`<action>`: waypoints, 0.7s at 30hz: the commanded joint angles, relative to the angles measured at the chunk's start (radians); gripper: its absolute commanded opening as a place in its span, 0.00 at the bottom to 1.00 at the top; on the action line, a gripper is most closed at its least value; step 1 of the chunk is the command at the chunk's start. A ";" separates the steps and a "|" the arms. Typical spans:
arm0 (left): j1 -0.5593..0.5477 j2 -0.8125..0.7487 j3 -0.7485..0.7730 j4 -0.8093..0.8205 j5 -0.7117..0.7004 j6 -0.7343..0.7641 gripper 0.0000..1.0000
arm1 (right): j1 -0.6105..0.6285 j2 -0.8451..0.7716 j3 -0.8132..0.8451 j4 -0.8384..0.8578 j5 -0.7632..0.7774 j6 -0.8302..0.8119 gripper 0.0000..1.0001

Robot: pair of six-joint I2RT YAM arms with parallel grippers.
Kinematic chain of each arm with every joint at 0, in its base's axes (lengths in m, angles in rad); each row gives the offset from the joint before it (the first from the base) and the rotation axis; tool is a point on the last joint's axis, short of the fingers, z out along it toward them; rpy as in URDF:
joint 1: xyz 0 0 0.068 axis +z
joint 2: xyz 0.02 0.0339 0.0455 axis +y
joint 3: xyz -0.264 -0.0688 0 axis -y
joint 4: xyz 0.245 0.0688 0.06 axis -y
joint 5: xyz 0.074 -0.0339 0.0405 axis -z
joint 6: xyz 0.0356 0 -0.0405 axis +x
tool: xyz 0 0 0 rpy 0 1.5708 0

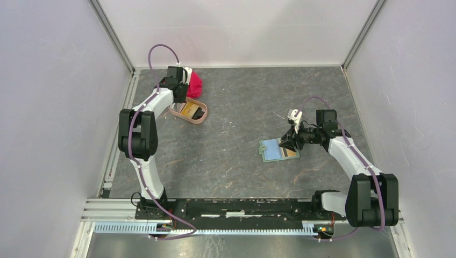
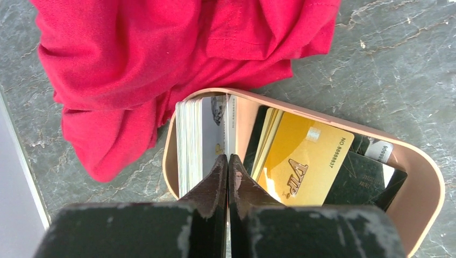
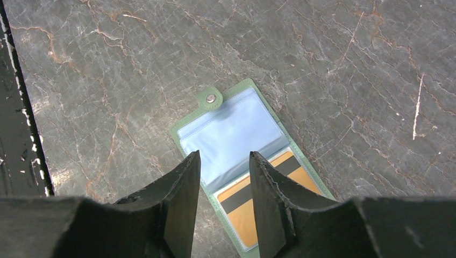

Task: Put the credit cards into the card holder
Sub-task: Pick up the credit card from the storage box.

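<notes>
A pinkish-tan tray [image 2: 425, 177] holds the credit cards: an upright stack [image 2: 188, 140] at its left end, a gold VIP card [image 2: 306, 161] and dark cards [image 2: 365, 180]. My left gripper [image 2: 228, 157] reaches into the tray [image 1: 200, 117] and is shut on the edge of an upright silvery-white card [image 2: 218, 126]. The card holder [image 3: 231, 129] lies open on the table [image 1: 271, 150], snap button at its left end. An orange card with a dark stripe [image 3: 236, 215] sits in its right pocket. My right gripper [image 3: 224, 154] hovers open just above it [image 1: 287, 142], holding nothing.
A crumpled red cloth [image 2: 161, 54] lies against the tray's far side, near the back left corner [image 1: 194, 85]. Grey walls close in the table on three sides. A metal rail [image 1: 115, 150] runs along the left edge.
</notes>
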 commanded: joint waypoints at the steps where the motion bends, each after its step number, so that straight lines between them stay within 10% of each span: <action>1: 0.005 -0.069 0.031 -0.011 0.073 -0.019 0.02 | 0.006 0.002 0.035 0.002 -0.024 -0.016 0.45; 13: 0.006 -0.325 -0.110 0.030 0.415 -0.148 0.02 | 0.006 -0.037 0.036 -0.001 -0.037 -0.022 0.45; 21: -0.019 -0.674 -0.617 0.659 0.908 -0.739 0.02 | -0.006 -0.143 0.028 0.006 -0.098 -0.038 0.45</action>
